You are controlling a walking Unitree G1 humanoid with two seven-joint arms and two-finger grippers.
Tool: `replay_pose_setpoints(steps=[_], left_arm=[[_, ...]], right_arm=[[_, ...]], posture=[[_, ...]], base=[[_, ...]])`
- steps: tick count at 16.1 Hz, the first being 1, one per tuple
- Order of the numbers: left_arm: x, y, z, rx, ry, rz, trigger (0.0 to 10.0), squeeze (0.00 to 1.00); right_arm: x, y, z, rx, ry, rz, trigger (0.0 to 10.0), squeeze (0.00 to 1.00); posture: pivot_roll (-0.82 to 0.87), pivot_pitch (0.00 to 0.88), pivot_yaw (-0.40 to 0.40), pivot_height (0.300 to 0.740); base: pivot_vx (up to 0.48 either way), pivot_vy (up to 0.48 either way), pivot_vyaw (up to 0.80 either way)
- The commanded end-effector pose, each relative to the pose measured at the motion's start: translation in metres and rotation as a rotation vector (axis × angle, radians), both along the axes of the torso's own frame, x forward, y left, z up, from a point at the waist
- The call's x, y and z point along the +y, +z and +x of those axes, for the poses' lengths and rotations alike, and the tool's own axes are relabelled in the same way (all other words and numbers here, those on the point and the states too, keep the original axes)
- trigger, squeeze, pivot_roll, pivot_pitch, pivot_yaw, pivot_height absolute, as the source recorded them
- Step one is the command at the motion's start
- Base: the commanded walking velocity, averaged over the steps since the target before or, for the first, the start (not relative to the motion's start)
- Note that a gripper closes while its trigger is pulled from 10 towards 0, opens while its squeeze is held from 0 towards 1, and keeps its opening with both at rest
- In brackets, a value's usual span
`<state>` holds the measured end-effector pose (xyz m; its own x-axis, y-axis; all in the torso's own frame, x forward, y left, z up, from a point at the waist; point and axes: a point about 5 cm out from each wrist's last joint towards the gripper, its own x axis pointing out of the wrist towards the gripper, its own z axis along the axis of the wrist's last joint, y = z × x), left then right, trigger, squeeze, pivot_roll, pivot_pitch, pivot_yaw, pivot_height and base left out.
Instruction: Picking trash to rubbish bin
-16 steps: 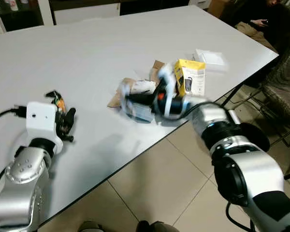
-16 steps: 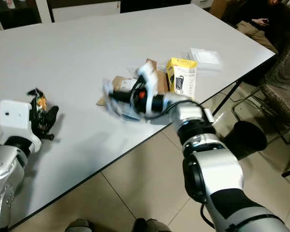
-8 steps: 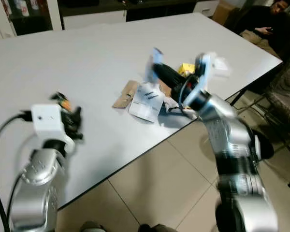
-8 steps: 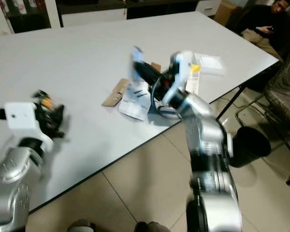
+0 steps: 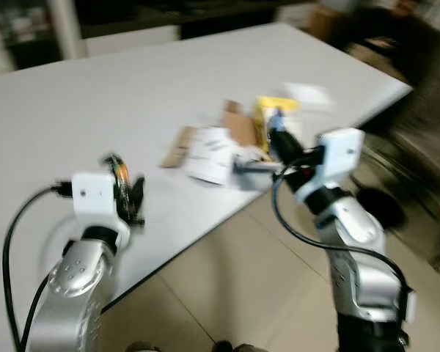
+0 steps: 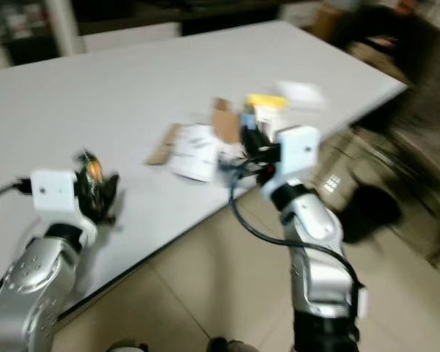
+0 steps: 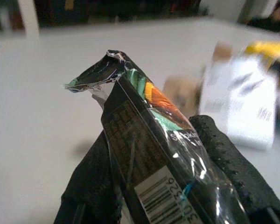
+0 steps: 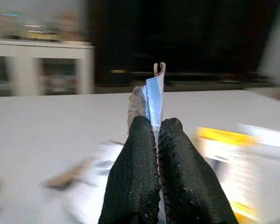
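Left pincer (image 7: 154, 182) clamping dark wrapper (image 7: 144, 140), right pincer (image 8: 151, 140) pinching blue scrap (image 8: 154, 100)

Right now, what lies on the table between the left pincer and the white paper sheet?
A cardboard scrap in the left eye view. The left pincer holds a snack wrapper; the cardboard scrap lies just before the white paper sheet.

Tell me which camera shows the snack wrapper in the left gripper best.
The left wrist view: the snack wrapper is close, pinched in the left gripper, barcode readable. Both eye views show a small blurred dark-orange scrap.
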<state>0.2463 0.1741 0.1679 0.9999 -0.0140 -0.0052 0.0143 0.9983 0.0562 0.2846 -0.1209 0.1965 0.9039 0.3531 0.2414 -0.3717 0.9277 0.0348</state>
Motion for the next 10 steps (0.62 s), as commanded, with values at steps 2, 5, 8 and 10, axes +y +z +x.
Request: replay_pose_setpoints(steps=[2, 5, 8, 10], left_arm=[[-0.012, -0.009, 0.002, 0.106, -0.04, 0.035, 10.0, 0.0], [-0.013, -0.01, 0.0, 0.05, -0.076, 0.063, 10.0, 0.0], [-0.01, -0.01, -0.002, 0.021, -0.071, 0.115, 10.0, 0.0], [-0.01, -0.011, -0.005, 0.034, -0.096, 0.128, 10.0, 0.0]], right_arm=[[-0.009, -0.004, -0.005, 0.03, -0.058, -0.013, 10.0, 0.0], [-0.009, -0.026, -0.015, 0.139, -0.082, 0.0, 10.0, 0.0], [-0.004, -0.044, -0.024, 0.242, -0.036, -0.064, 10.0, 0.0], [-0.005, -0.051, -0.026, 0.271, -0.032, -0.097, 10.0, 0.0]], posture=[[0.08, 0.041, -0.121, 0.74], [0.07, 0.057, -0.117, 0.74], [0.06, 0.071, -0.121, 0.74], [0.06, 0.075, -0.125, 0.74]], base=[[0.0, 0.0, -0.8], [0.0, 0.0, -0.8], [0.0, 0.0, -0.53], [0.0, 0.0, 0.0]])
